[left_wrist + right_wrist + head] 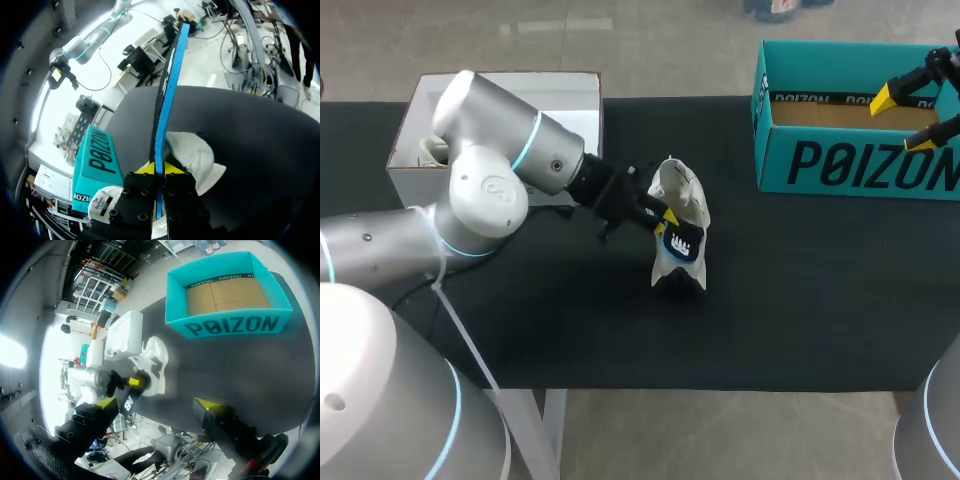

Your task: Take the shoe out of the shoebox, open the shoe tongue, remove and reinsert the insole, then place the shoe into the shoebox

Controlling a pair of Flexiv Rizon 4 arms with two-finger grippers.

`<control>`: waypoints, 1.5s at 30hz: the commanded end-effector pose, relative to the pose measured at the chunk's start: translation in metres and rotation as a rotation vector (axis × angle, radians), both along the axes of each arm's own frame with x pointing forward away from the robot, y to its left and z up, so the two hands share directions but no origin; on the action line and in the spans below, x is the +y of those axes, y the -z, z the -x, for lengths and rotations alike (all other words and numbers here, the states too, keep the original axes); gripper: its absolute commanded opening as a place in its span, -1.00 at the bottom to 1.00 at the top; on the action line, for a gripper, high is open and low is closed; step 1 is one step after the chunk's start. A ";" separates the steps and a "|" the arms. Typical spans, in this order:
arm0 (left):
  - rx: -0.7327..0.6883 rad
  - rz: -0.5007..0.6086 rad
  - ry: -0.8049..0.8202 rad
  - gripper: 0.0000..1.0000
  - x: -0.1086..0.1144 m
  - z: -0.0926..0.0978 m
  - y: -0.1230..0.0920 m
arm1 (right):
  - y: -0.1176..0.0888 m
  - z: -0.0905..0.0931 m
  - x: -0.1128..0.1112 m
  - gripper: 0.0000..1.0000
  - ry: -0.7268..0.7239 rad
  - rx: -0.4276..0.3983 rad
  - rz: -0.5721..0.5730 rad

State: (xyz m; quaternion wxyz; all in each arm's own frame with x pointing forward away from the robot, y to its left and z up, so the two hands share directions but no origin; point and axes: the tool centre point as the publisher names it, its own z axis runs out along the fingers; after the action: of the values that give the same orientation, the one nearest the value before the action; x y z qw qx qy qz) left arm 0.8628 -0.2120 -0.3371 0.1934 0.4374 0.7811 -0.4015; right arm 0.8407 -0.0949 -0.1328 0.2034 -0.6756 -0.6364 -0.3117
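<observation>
White shoe (685, 195), left gripper (666, 222) clamping probable insole (167, 90), right gripper (912, 115) open over black-lettered teal shoebox (860, 165).

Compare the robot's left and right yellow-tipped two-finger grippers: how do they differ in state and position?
The left gripper is shut on a thin blue-and-black insole; the right gripper is open and empty. The left gripper is beside the white shoe mid-table, while the right gripper hangs near the open teal cardboard box at the table's far right. Both have black fingers with yellow tips.
</observation>
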 end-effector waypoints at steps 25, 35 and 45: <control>0.022 0.015 0.005 -0.02 -0.002 0.008 -0.015 | 0.000 0.001 0.000 1.00 0.002 0.001 0.002; 0.018 0.002 -0.003 -1.00 -0.007 0.000 -0.001 | 0.000 0.001 0.000 1.00 0.002 0.001 0.002; -0.005 -0.041 -0.066 -1.00 -0.007 -0.020 0.011 | 0.000 0.001 0.000 1.00 0.002 0.001 0.002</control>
State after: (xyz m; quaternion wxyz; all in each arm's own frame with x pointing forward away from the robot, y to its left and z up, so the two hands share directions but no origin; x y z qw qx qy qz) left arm 0.8784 -0.2132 -0.3437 0.2015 0.4191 0.7989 -0.3814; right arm 0.8407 -0.0949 -0.1328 0.2034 -0.6756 -0.6365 -0.3117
